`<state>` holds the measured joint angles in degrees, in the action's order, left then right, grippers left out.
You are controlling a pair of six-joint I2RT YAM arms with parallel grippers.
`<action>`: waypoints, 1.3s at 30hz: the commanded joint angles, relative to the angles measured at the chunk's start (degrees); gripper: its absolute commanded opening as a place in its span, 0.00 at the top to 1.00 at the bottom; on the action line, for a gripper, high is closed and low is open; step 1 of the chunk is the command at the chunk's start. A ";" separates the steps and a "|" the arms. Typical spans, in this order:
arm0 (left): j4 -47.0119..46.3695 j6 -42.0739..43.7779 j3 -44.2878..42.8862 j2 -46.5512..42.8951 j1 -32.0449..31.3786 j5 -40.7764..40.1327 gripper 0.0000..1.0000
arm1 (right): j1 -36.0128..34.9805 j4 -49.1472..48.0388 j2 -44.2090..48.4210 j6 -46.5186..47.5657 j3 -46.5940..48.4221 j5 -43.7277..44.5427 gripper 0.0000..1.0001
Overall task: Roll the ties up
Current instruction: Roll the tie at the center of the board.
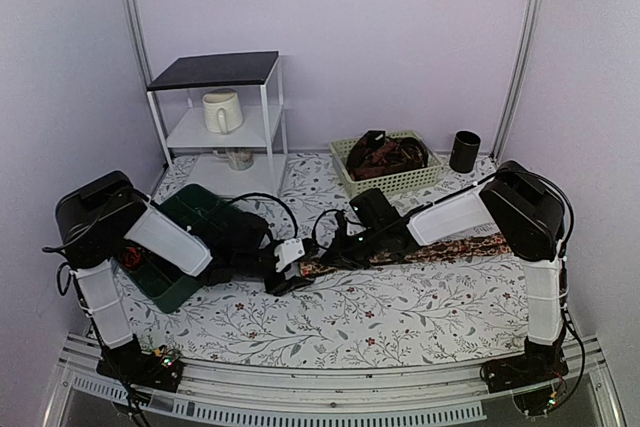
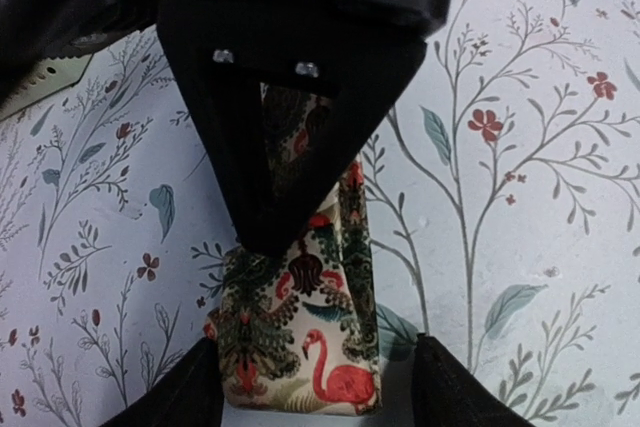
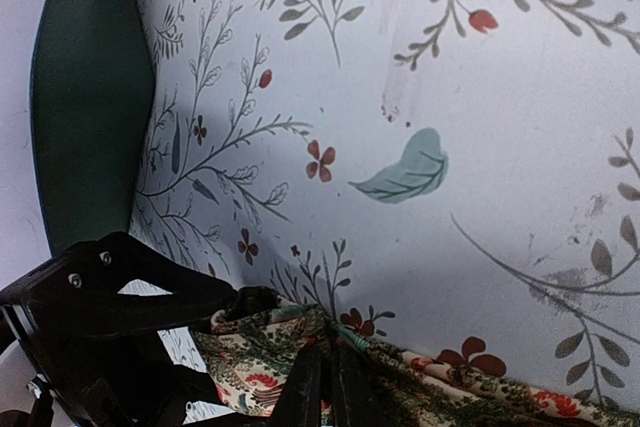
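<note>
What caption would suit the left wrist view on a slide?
Flamingo-print tie on the floral tablecloth, between the left gripper's open jaws, with the right gripper shut on it.

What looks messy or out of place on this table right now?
The ties in the pale basket are a tangled heap, neither flat nor rolled. The green bin sits skewed to the edge of the table, partly hidden by the left arm. The laid-out patterned tie lies fairly straight.

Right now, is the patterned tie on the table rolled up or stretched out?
Stretched out: the tie lies as a long strip on the table, and no view shows a coil in it.
</note>
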<state>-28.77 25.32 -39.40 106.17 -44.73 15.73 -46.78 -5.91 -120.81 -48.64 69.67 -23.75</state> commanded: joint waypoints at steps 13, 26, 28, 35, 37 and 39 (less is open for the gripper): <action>1.29 0.59 0.67 -0.34 3.00 3.75 0.54 | 0.19 1.17 0.47 0.26 -2.04 -0.33 0.93; 1.66 -14.89 8.33 -9.31 2.99 1.00 0.77 | 0.20 1.39 0.00 0.17 -2.61 0.04 0.93; 1.47 -17.60 9.09 -9.44 2.98 0.13 0.90 | 0.15 1.43 0.05 0.20 -2.52 0.14 0.93; -0.36 -25.97 7.94 -5.25 2.90 -1.77 1.00 | 0.13 1.67 0.57 0.15 -2.52 0.63 0.93; -0.38 -26.18 6.73 -3.31 2.83 0.04 1.00 | 0.19 1.88 0.65 0.25 -2.45 0.91 0.93; -2.40 -27.11 6.63 -1.59 2.81 2.86 1.00 | 0.19 2.80 0.71 0.66 -2.27 1.86 0.94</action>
<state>-29.23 2.15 -31.68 100.73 -42.13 15.53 -46.74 -7.57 -120.79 -48.62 68.58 -24.34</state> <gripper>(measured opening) 0.003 0.066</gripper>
